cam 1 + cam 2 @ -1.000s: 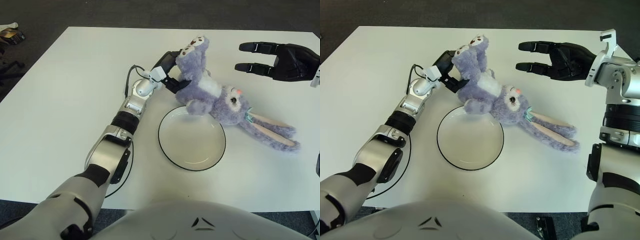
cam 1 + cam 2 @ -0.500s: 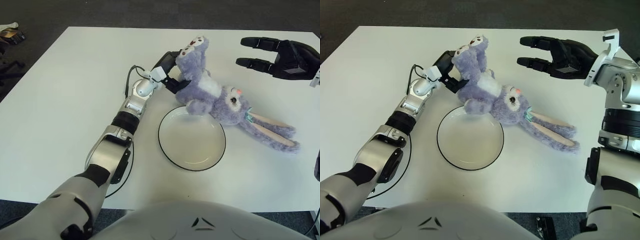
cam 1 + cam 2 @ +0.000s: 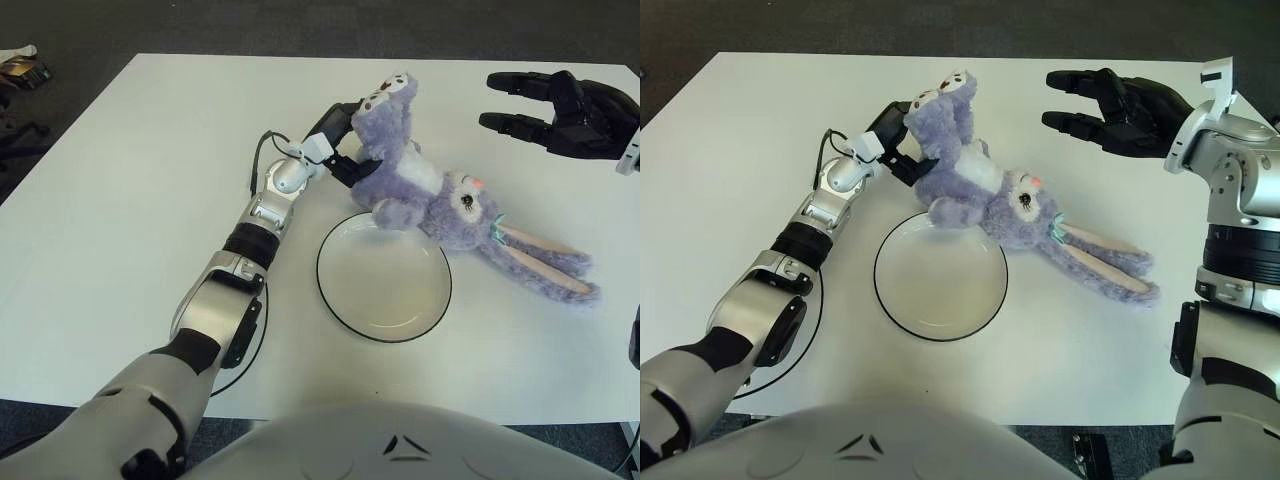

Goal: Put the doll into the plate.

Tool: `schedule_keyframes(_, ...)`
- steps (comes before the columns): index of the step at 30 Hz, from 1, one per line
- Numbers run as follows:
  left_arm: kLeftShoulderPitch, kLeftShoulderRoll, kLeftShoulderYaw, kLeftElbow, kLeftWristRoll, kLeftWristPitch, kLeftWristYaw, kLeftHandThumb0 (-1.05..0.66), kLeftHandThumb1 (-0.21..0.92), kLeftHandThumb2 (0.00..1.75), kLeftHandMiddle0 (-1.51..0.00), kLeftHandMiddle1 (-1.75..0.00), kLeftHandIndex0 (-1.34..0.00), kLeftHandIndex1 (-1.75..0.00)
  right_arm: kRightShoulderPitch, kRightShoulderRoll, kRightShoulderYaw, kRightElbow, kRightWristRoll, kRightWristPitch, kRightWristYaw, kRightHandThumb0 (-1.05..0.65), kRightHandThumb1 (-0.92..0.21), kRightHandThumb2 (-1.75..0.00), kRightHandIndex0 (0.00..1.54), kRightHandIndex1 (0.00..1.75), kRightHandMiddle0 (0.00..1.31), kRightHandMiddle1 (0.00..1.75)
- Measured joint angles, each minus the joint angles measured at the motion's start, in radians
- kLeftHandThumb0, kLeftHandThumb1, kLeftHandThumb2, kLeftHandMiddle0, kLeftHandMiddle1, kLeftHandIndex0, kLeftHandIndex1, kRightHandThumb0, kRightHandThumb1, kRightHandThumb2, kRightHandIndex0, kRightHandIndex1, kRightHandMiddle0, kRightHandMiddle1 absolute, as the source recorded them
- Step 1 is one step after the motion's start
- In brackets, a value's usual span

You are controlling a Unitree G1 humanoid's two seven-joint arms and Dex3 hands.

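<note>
A smooth white table (image 3: 120, 200) fills the view, dark floor beyond its far edge. The left hand (image 3: 340, 140) has its black fingers closed round the legs of the doll (image 3: 430, 195), a fuzzy lilac plush rabbit with a white belly and long, floppy, pink-lined ears trailing right across the tabletop. The rabbit's lower arm overlaps the far rim of the plate (image 3: 384, 318), a round, shallow, cream dish edged with a thin dark line. The right hand (image 3: 1115, 100) shows at far right, fingers spread, holding nothing.
</note>
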Motion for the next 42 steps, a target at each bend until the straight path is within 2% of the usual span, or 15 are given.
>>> schedule_keyframes(4, 0.000, -0.001, 0.000, 0.000, 0.000, -0.001, 0.000, -0.01, 0.15, 1.33, -0.60, -1.62, -0.93, -1.32, 0.018, 0.000, 0.009, -0.031, -0.029, -0.008, -0.046, -0.63, -0.90, -0.54, 0.17, 0.20, 0.00, 0.64)
schedule_keyframes(10, 0.001, -0.002, 0.004, 0.000, -0.001, -0.005, 0.001, -0.01, 0.17, 1.31, -0.60, -1.59, -0.91, -1.35, 0.046, 0.001, 0.043, -0.032, -0.079, -0.067, -0.061, -0.60, -0.92, -0.59, 0.17, 0.21, 0.00, 0.69)
schedule_keyframes(18, 0.012, -0.004, 0.008, -0.008, 0.000, -0.019, 0.011, -0.01, 0.16, 1.30, -0.62, -1.52, -0.91, -1.38, 0.110, 0.034, 0.057, -0.037, -0.140, -0.164, -0.127, -0.48, -0.81, -0.74, 0.15, 0.20, 0.00, 0.72)
schedule_keyframes(24, 0.023, -0.004, 0.012, -0.026, 0.000, -0.033, 0.016, -0.01, 0.15, 1.32, -0.62, -1.55, -0.93, -1.35, 0.151, 0.061, 0.074, -0.037, -0.180, -0.171, -0.177, -0.45, -0.75, -0.80, 0.16, 0.21, 0.00, 0.71)
schedule_keyframes(28, 0.025, -0.003, 0.012, -0.035, -0.006, -0.047, 0.003, -0.01, 0.19, 1.26, -0.61, -1.52, -0.92, -1.34, 0.153, 0.065, 0.075, -0.037, -0.197, -0.171, -0.189, -0.45, -0.73, -0.81, 0.15, 0.20, 0.00, 0.68)
schedule_keyframes(30, 0.025, 0.003, 0.010, -0.037, -0.013, -0.058, -0.023, -0.01, 0.25, 1.19, -0.57, -1.50, -0.88, -1.36, 0.153, 0.065, 0.075, -0.038, -0.204, -0.172, -0.198, -0.45, -0.72, -0.81, 0.14, 0.20, 0.00, 0.66)
schedule_keyframes(32, 0.024, 0.016, 0.003, -0.037, -0.023, -0.077, -0.065, -0.01, 0.33, 1.09, -0.60, -1.46, -0.76, -1.39, 0.153, 0.065, 0.075, -0.038, -0.211, -0.174, -0.202, -0.46, -0.71, -0.81, 0.13, 0.19, 0.00, 0.65)
schedule_keyframes(34, 0.021, 0.035, -0.007, -0.033, -0.028, -0.105, -0.109, -0.27, 0.39, 0.97, -0.39, -1.37, -0.78, -1.35, 0.153, 0.065, 0.075, -0.039, -0.217, -0.175, -0.209, -0.47, -0.71, -0.81, 0.12, 0.19, 0.00, 0.64)
schedule_keyframes(37, 0.007, 0.066, -0.022, -0.016, -0.027, -0.154, -0.169, -0.38, 0.48, 0.81, -0.19, -1.24, -0.76, -1.32, 0.154, 0.065, 0.075, -0.042, -0.229, -0.175, -0.219, -0.48, -0.70, -0.80, 0.13, 0.19, 0.00, 0.65)
schedule_keyframes(42, -0.025, 0.112, -0.046, 0.009, -0.043, -0.198, -0.288, -0.41, 0.61, 0.62, -0.04, -1.10, -0.71, -1.31, 0.154, 0.065, 0.075, -0.055, -0.246, -0.181, -0.227, -0.49, -0.69, -0.80, 0.14, 0.20, 0.00, 0.67)
